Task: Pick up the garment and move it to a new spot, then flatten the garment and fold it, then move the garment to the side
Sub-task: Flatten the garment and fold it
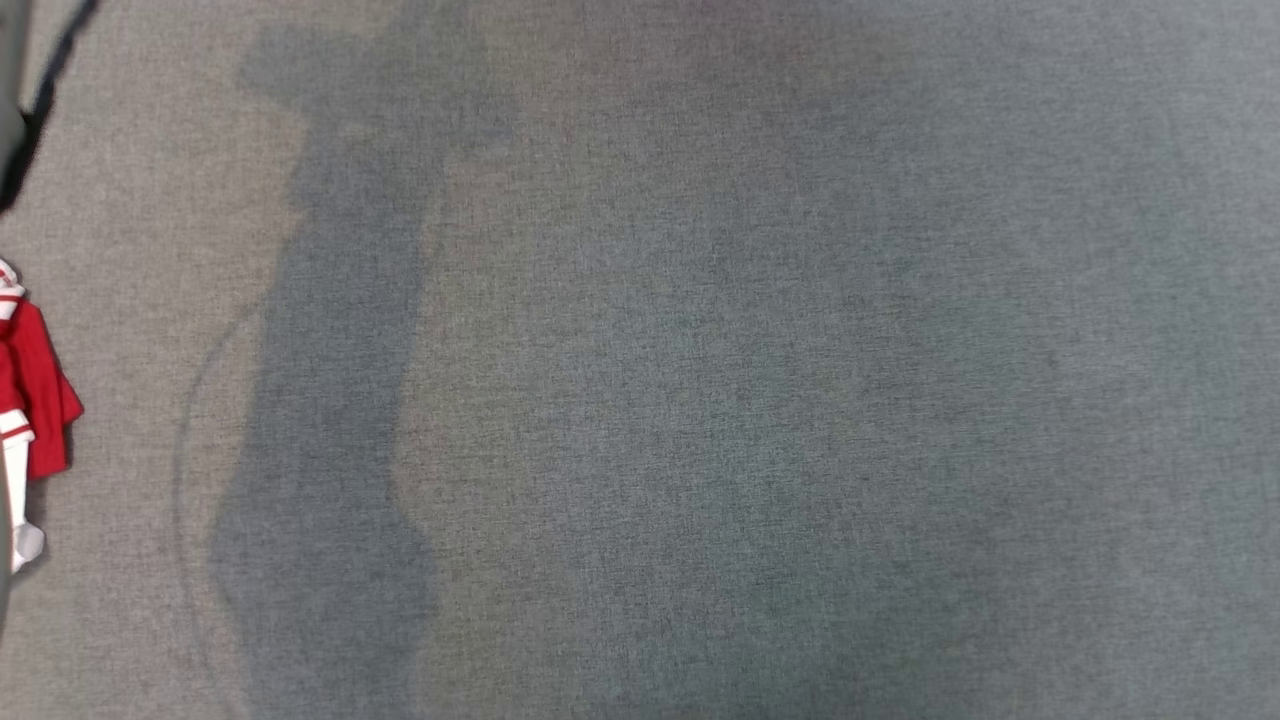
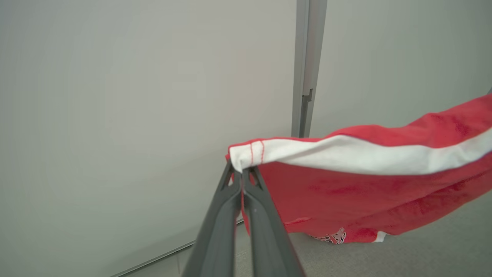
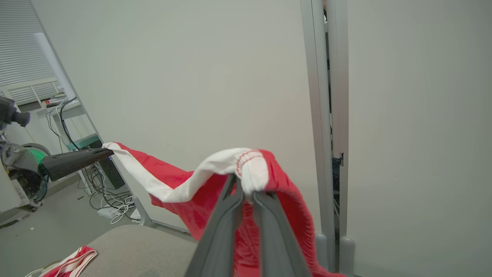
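Here, pale walls (image 3: 192, 77) back a grey bench (image 1: 700, 400). Left gripper (image 2: 241, 171) and right gripper (image 3: 246, 188) clench one garment (image 2: 365, 192); a second garment (image 3: 73, 261) hugs its edge.

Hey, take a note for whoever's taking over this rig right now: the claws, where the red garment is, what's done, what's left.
Left claw: shut on a white-striped corner of the red garment.
Right claw: shut on another white-trimmed corner. The garment hangs between the two claws, lifted over the grey padded surface.
Also: a separate red-and-white cloth lies near that surface's edge.
Done: pickup.
Left: set it down at a new spot, flatten it, fold it, move it aside.
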Robot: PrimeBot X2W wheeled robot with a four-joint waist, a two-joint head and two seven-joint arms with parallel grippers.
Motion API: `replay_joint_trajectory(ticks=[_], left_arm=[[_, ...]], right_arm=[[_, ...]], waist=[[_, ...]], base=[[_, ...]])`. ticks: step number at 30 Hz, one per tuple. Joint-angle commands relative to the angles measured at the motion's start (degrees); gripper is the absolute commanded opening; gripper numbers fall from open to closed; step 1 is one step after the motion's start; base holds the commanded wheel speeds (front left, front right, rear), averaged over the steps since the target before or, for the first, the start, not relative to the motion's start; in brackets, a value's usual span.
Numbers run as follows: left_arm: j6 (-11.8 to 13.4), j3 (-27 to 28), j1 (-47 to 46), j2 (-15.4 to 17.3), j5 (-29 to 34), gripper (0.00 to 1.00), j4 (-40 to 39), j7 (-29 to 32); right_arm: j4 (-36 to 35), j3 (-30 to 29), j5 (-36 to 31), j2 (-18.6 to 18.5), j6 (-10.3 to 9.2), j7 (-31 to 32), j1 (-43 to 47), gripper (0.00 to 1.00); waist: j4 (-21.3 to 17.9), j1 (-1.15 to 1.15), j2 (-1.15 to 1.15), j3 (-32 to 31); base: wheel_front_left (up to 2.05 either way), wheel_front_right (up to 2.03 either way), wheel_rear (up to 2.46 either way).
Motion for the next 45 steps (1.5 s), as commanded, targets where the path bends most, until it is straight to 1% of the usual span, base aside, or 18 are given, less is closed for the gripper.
replay_joint_trajectory(ticks=[1, 3, 7, 11, 15, 18, 19, 22, 23, 26, 30, 33, 37, 41, 45], left_arm=[[0.0, -1.1, 2.4, 0.8, -2.2, 0.00, -1.2, 0.6], [0.0, -3.8, 5.4, 2.3, -4.1, 0.00, -3.2, 1.3], [0.0, -9.7, 11.7, 6.6, -7.6, 0.00, -8.2, 3.8], [0.0, -13.7, 18.6, 10.7, -12.6, 0.00, -13.7, 6.9], [0.0, -18.4, 25.3, 15.8, -15.5, 0.00, -20.5, 9.8], [0.0, -20.3, 30.1, 19.4, -18.6, 0.00, -25.4, 12.0], [0.0, -21.2, 33.0, 22.2, -20.5, 0.00, -28.7, 14.6], [0.4, -22.1, 37.5, 25.8, -23.9, 0.00, -33.5, 19.1], [0.4, -22.1, 37.5, 25.8, -23.9, 0.00, -33.5, 19.1], [1.8, -22.9, 41.3, 29.6, -27.4, 0.00, -39.5, 24.3], [4.5, -24.0, 45.6, 35.3, -31.9, 0.00, -49.3, 31.0], [7.2, -24.5, 48.4, 39.2, -34.8, 0.00, -56.8, 34.6], [10.6, -24.7, 50.7, 43.9, -37.7, 0.00, -64.7, 37.6], [12.5, -24.8, 51.2, 46.8, -37.8, 0.00, -69.7, 39.3], [13.6, -24.2, 49.3, 47.6, -38.7, 0.00, -70.6, 41.7]], right_arm=[[-1.6, 1.7, 1.3, -0.4, 0.02, 0.1, 2.3, 0.00], [-3.6, 4.6, 2.0, -1.2, 0.01, 0.0, 5.1, 0.00], [-7.5, 9.1, 4.3, -2.9, 0.02, -0.3, 10.6, 0.00], [-11.6, 13.6, 6.2, -5.1, 0.02, 0.1, 16.2, 0.00], [-16.5, 18.5, 7.9, -7.8, 0.02, 1.0, 22.1, 0.00], [-19.6, 20.7, 8.6, -9.7, 0.02, 2.5, 26.2, 0.00], [-21.9, 21.7, 8.4, -10.6, 0.02, 4.1, 28.7, 0.00], [-24.8, 22.3, 8.3, -11.9, 0.02, 6.4, 32.8, 0.00], [-24.8, 22.3, 8.3, -11.9, 0.02, 6.4, 32.8, 0.00], [-28.0, 22.7, 8.0, -13.7, 0.02, 9.5, 36.6, 0.00], [-33.5, 22.9, 8.5, -15.8, 0.02, 13.0, 41.7, 0.00], [-37.6, 23.0, 9.2, -17.6, 0.02, 15.7, 45.6, 0.00], [-42.1, 22.9, 9.7, -19.6, 0.02, 18.8, 49.3, 0.00], [-44.5, 21.1, 9.8, -20.2, 0.02, 20.5, 50.7, 0.00], [-44.2, 18.2, 9.8, -19.4, 0.02, 21.0, 51.0, 0.00]], waist=[[-0.2, 0.00, 0.00, -0.6], [-0.2, 0.00, 0.00, -2.0], [-0.5, 0.00, 0.00, -5.2], [-0.3, 0.00, 0.00, -9.1], [0.0, 0.00, 0.00, -13.6], [0.2, 0.00, 0.00, -16.8], [0.1, 0.00, 0.00, -18.6], [0.0, 0.00, 0.00, -21.2], [0.0, 0.00, 0.00, -21.2], [-0.1, 0.00, 0.00, -23.3], [-0.5, 0.00, 0.00, -25.1], [-1.0, 0.00, 0.00, -25.7], [-2.0, 0.00, 0.00, -25.5], [-3.5, 0.00, 0.00, -24.7], [-4.9, 0.00, 0.00, -23.0]], base=[[0.00, 0.00, 0.00], [0.00, 0.00, 0.00], [0.00, 0.00, 0.00], [0.00, 0.00, 0.00], [0.00, 0.00, 0.00], [0.00, 0.00, 0.00], [0.00, 0.00, 0.00], [0.00, 0.00, 0.00], [0.00, 0.00, 0.00], [0.00, 0.00, 0.00], [0.00, 0.00, 0.00], [0.00, 0.00, 0.00], [0.00, 0.00, 0.00], [0.00, 0.00, 0.00], [0.00, 0.00, 0.00]])
